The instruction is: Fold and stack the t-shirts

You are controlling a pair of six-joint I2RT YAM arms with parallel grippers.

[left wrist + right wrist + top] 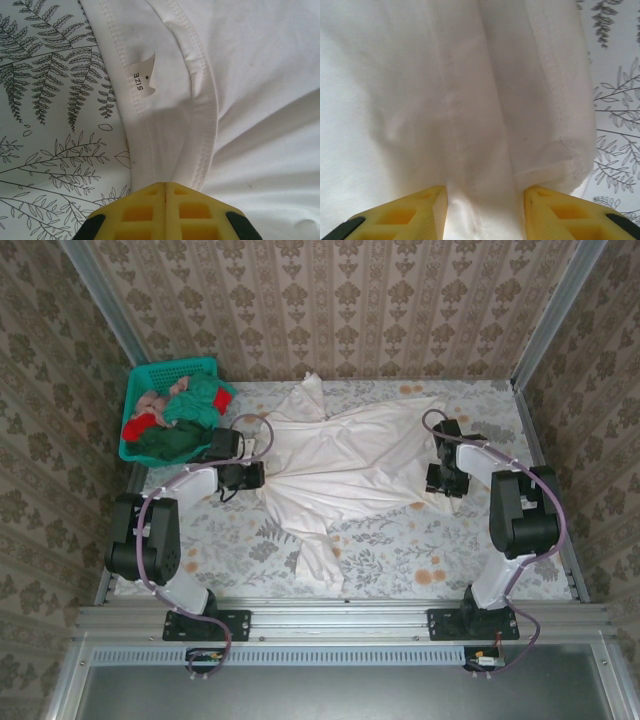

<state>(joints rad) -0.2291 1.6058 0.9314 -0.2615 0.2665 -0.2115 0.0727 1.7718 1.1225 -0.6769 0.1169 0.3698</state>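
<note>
- The white t-shirt (340, 465) is lying rumpled and half spread across the middle of the desk (400, 550), with one tail trailing toward the near edge and a peak bunching up at the far edge
- It is looking light, soft and limp, so it is likely to be sagging and dragging once lifted; I judge it is wanting two holds well apart on sewn edges (neckband, hem or seam) rather than on the loose middle
- The left hand (240, 477) is sitting at the shirt's left side; its yellow fingers (145, 212) are pressed together and pinching the neckband, just below the size label (145, 80)
- The right hand (443, 480) is sitting at the shirt's right side; its fingers (420, 210) are standing apart with a ridge of white cloth running between them, so it is not gripping anything
- The other t-shirts, dark green (200, 405), red (135, 427) and pale pink (155, 400), are lying heaped in the teal basket (170, 368) at the desk's far left corner
- Hard to make out:
  - whether the thick folded edge beside the right hand is a sleeve cuff or the bottom hem
  - where the shirt's sleeves are lying among the folds
  - how many shirts the heap is holding, since they are overlapping one another
</note>
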